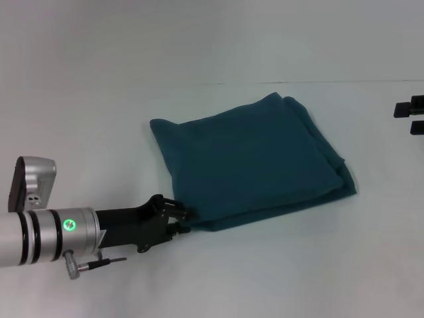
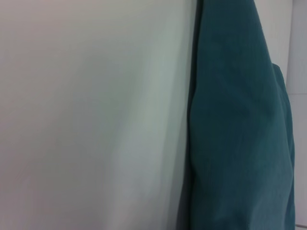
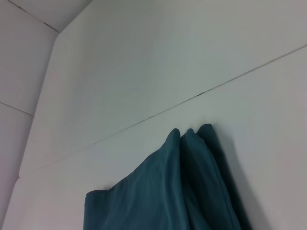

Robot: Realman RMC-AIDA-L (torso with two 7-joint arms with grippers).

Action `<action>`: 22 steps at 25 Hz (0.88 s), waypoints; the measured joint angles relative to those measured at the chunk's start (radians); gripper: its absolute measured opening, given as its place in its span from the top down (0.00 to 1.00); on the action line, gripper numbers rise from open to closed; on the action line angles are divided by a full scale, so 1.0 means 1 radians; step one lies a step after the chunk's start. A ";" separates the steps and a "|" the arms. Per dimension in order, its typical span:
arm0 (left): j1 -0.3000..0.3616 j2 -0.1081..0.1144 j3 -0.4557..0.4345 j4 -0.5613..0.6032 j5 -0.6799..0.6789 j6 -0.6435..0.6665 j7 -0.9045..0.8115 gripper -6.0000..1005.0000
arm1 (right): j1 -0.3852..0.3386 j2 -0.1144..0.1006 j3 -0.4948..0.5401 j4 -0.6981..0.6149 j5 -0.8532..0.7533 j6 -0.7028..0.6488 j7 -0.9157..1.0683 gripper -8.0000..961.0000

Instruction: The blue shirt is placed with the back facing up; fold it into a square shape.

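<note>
The blue shirt [image 1: 248, 159] lies folded in several layers on the white table, in a rough square slightly turned. It also shows in the left wrist view [image 2: 240, 124] and in the right wrist view [image 3: 168, 191], where stacked folded edges are visible. My left gripper [image 1: 181, 221] is low over the table at the shirt's near left corner, its black fingers slightly apart and just touching the fabric edge, holding nothing. My right gripper [image 1: 405, 118] is at the far right edge of the head view, away from the shirt, open and empty.
The white table [image 1: 99, 119] runs on around the shirt on all sides. A seam in it shows as a thin line behind the shirt. My left arm [image 1: 46, 228] reaches in low from the left.
</note>
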 joint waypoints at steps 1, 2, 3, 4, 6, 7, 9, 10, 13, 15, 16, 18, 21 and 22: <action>0.000 0.000 0.000 0.000 0.000 0.000 0.000 0.66 | -0.001 0.000 0.000 0.000 0.000 0.000 0.000 0.30; 0.000 0.000 0.001 0.000 0.000 0.000 0.000 0.69 | -0.001 0.000 0.001 0.000 0.000 0.000 0.000 0.30; 0.001 0.000 0.002 0.000 0.000 0.000 0.000 0.71 | -0.001 0.000 0.001 0.000 0.000 0.000 0.000 0.30; 0.001 0.000 0.003 0.000 0.000 0.000 0.000 0.73 | -0.001 0.000 0.002 0.000 0.000 0.000 0.000 0.30; 0.002 0.000 0.004 0.000 0.000 -0.001 0.001 0.77 | -0.002 0.000 0.002 0.000 0.000 0.000 -0.001 0.29; 0.003 0.000 0.005 0.000 0.000 -0.001 0.001 0.79 | -0.002 0.000 0.003 0.000 0.000 0.000 -0.001 0.29; 0.004 -0.001 0.005 0.000 0.000 -0.002 0.002 0.84 | -0.002 0.000 0.004 0.000 0.000 0.000 -0.002 0.29; 0.005 -0.001 0.006 0.000 0.000 -0.001 0.004 0.86 | -0.002 0.000 0.004 0.000 0.000 0.000 -0.002 0.29; 0.013 -0.001 0.008 0.001 0.000 0.014 0.018 0.91 | -0.003 0.000 0.004 0.001 0.000 0.000 -0.002 0.29; 0.026 -0.001 0.008 0.006 0.000 0.028 0.025 0.94 | -0.005 0.000 0.004 0.002 0.000 0.001 -0.002 0.29; 0.035 -0.001 0.006 0.009 0.000 0.036 0.028 0.95 | -0.006 0.000 0.005 0.004 0.000 0.000 -0.002 0.29; 0.048 0.002 0.003 0.016 0.000 0.043 0.029 0.96 | -0.007 0.000 0.009 0.010 0.000 0.000 -0.002 0.29; 0.094 0.010 -0.011 0.050 0.000 0.079 0.031 0.95 | -0.009 0.000 0.014 0.017 0.000 0.001 -0.005 0.29; 0.107 0.013 -0.015 0.063 0.000 0.090 0.031 0.94 | -0.010 0.000 0.015 0.017 0.000 0.001 -0.005 0.29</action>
